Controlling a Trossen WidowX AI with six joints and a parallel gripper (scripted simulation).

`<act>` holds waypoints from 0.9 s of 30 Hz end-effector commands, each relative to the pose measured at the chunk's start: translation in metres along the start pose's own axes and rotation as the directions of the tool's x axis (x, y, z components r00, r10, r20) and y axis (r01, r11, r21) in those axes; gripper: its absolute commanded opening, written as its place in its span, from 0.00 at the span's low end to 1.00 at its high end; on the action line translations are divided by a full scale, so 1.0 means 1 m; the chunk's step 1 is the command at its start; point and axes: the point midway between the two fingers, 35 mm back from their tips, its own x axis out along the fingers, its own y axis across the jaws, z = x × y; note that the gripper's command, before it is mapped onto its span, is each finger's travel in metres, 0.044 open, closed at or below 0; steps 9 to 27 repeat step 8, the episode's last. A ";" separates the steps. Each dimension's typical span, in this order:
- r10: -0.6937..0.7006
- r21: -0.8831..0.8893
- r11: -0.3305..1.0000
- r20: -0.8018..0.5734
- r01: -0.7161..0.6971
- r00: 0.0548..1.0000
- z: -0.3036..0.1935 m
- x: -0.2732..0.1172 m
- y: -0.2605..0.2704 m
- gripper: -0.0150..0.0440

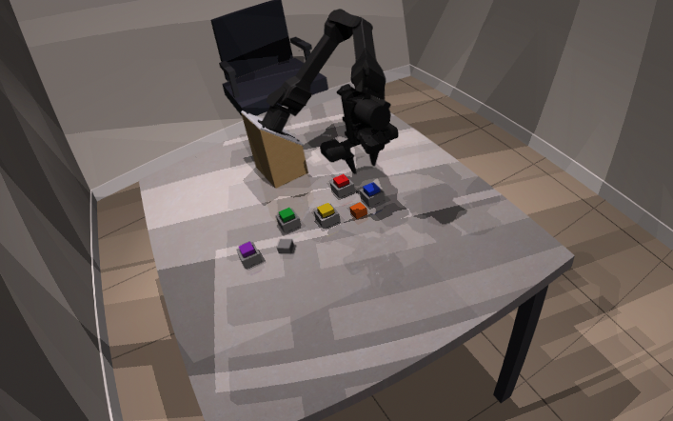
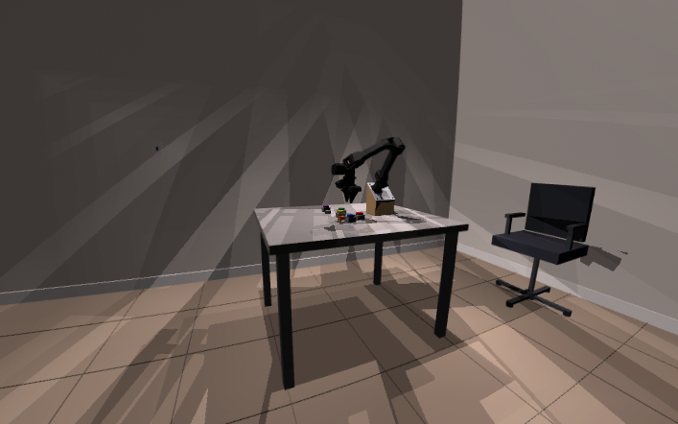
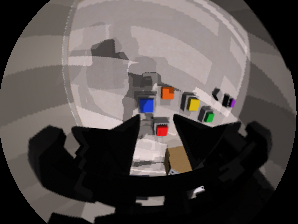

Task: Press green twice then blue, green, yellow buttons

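Read from left to right in the top view, the grey mottled table [image 1: 433, 292] carried a purple square push-button on a grey base [image 1: 247, 250], a small plain grey block [image 1: 286, 245], the green square push-button on a grey base [image 1: 287, 214], the yellow square push-button on a grey base [image 1: 326, 210], a red square push-button on a grey base [image 1: 341, 181], a small orange block [image 1: 358, 210] and the blue square push-button on a grey base [image 1: 371, 189]. The green one lay at about nine o'clock from the yellow one, and the blue at about two o'clock from the orange block.

The main risk, as I judged it, lay in the crowding. The red push-button sat almost under the black claw [image 1: 364, 163], so a straight descent there would have pressed a forbidden button. The orange block sat just beside the blue push-button and near the yellow one, so a wide or skewed approach to either could have nudged it. With its fingers parted, the claw's footprint was broader than a single button cap, which sharpened both hazards.

The claw hung above the table at roughly twelve o'clock from the red push-button, raised well off every cap. Its fingers stood about half open, with nothing between them and nothing touched.
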 end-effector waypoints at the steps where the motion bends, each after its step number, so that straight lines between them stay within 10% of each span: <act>1: 0.015 0.003 1.000 -0.006 -0.015 1.000 -0.023 -0.020 0.055 0.87; 27: 0.016 0.003 1.000 -0.006 -0.016 1.000 -0.025 -0.022 0.060 0.93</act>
